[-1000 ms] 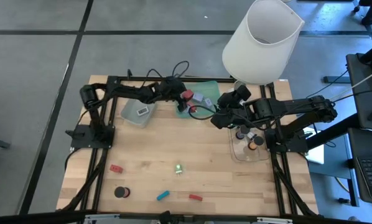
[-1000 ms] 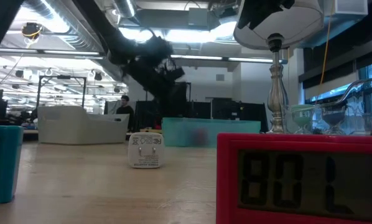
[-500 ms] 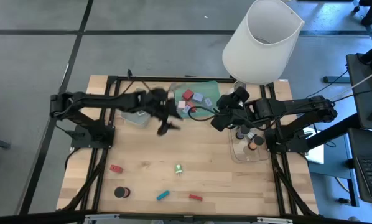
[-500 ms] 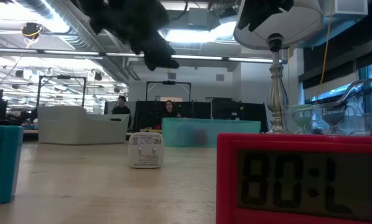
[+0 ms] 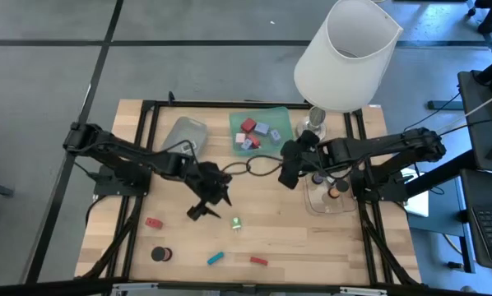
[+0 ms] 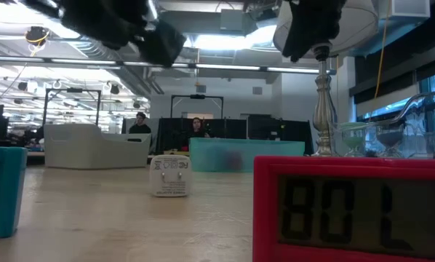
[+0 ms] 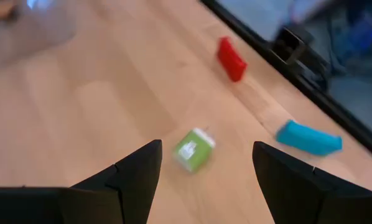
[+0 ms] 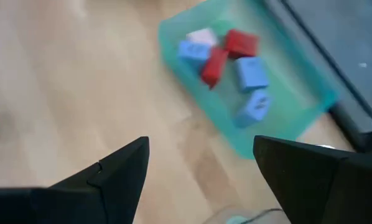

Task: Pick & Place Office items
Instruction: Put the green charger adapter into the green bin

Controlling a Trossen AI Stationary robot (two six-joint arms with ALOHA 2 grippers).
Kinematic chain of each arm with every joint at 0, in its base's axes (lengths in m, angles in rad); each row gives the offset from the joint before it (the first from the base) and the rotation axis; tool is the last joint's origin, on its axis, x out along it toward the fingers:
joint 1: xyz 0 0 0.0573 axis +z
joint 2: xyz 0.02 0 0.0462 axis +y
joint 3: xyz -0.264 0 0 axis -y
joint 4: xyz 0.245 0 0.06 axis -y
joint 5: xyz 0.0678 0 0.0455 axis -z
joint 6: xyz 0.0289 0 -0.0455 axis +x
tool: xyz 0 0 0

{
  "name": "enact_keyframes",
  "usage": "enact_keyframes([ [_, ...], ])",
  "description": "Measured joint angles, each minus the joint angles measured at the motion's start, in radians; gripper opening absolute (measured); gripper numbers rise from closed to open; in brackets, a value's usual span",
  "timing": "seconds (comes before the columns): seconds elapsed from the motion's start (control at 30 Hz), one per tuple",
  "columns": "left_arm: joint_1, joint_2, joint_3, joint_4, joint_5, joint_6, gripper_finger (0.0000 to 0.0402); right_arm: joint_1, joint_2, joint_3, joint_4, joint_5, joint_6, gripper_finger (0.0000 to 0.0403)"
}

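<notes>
My left gripper [image 5: 205, 210] [image 7: 204, 171] hangs open above the table's middle, just left of the mint-green plug adapter, which rests on the wood ahead of its fingers. A red bar [image 7: 231, 59] [image 5: 258, 261] and a teal bar [image 7: 309, 138] [image 5: 215, 258] lie near the near edge. A red block [image 5: 153, 223] and a black cylinder [image 5: 160, 253] sit toward the near left. My right gripper [image 5: 288, 174] [image 8: 201, 162] is open beside the green tray [image 5: 280, 115] [image 8: 279, 121], which holds red, pink and lavender blocks [image 8: 236, 62].
A grey tray [image 5: 184, 136] stands at the far left. A clear tray [image 5: 312, 201] under my right arm holds black cylinders. A large white-shaded lamp [image 5: 345, 53] stands at the far right corner. Bare wood lies between the trays and the loose pieces.
My left gripper has swung from the green tray toward the near edge and risen over the table's middle, next to the mint-green plug adapter. My right gripper has drifted slightly toward the near edge.
</notes>
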Motion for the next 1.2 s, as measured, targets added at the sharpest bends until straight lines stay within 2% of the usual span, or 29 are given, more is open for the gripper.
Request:
enact_keyframes([
  [0.13,-0.06,0.019,0.0,0.059,-0.065,0.128,0.0249,0.021,0.0,-0.053,0.075,-0.031,-0.038,0.0291],
  [0.27,-0.081,0.067,0.0,0.128,-0.058,0.17,0.0249,0.044,0.001,-0.092,0.135,-0.086,-0.05,0.0291],
  [0.43,-0.079,0.168,0.0,0.225,-0.058,0.18,0.0249,0.073,0.001,-0.093,0.176,-0.142,-0.038,0.0291],
  [0.63,-0.073,0.316,0.001,0.318,-0.056,0.288,0.0249,0.094,0.001,-0.093,0.194,-0.15,-0.045,0.0291],
  [0.77,-0.073,0.396,0.002,0.356,-0.042,0.289,0.0249,0.096,0.001,-0.093,0.199,-0.15,-0.045,0.0291],
  [0.93,-0.067,0.443,0.003,0.406,0.037,0.276,0.0249,0.096,0.001,-0.093,0.204,-0.15,-0.048,0.0291],
  [1.2,-0.039,0.452,0.003,0.325,0.068,0.248,0.0249,0.096,0.001,-0.093,0.213,-0.146,-0.049,0.0291],
])
